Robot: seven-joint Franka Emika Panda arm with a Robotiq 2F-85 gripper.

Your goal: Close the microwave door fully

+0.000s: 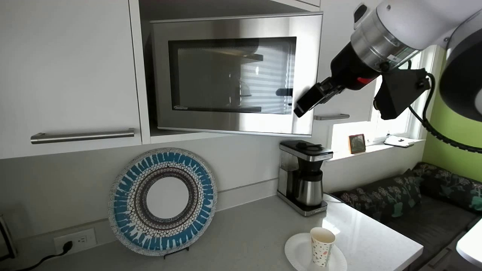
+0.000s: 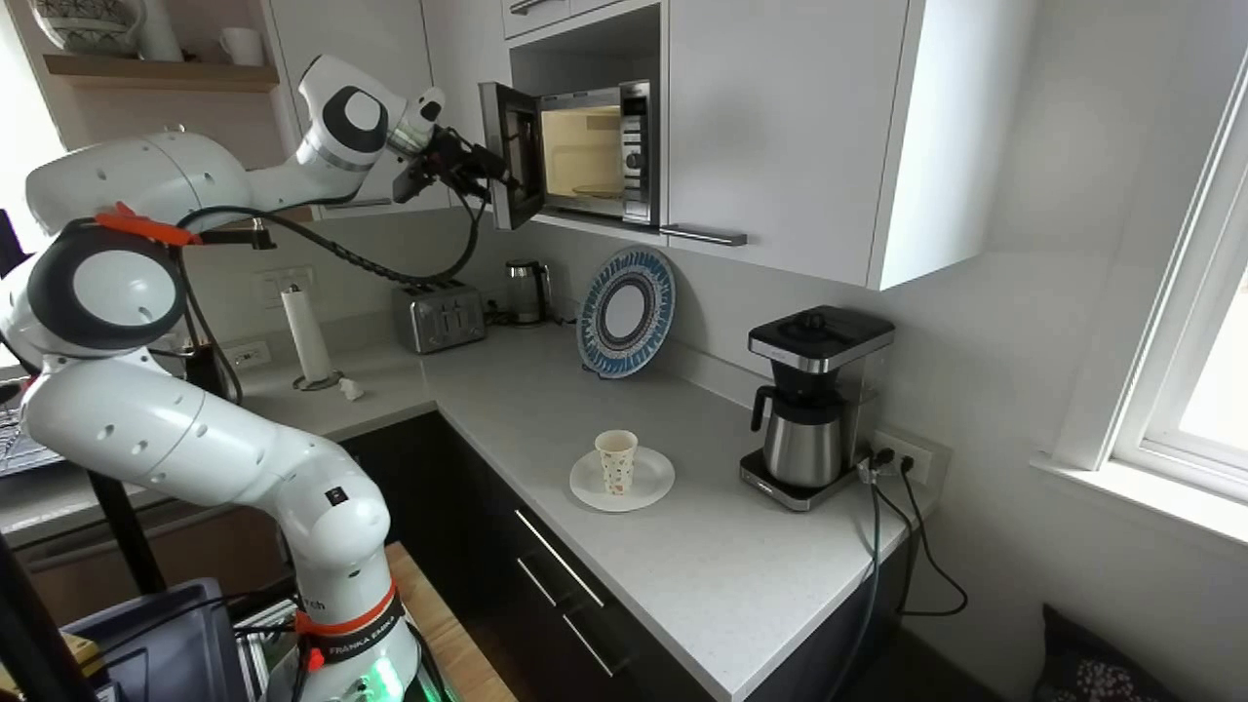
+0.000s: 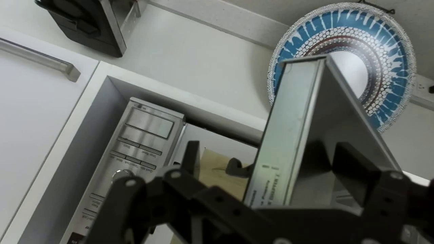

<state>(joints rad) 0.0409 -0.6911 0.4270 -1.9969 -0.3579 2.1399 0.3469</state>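
The claw is spread wide, fingers either side of the door but not gripping it; can't tell if the outer finger touches. Door's open, microwave just past the claw. I'd push with that finger, then back out and shove from outside so nothing gets pinched. Button panel seems to read Stop/Reset; edge sticker says CHAPTER; window logo is too blurry.

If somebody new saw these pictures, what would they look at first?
Probably the big white robot arm beside the counter, its black gripper at the edge of the open microwave door. Next, maybe the round blue-patterned disc propped up on that counter, below the microwave.
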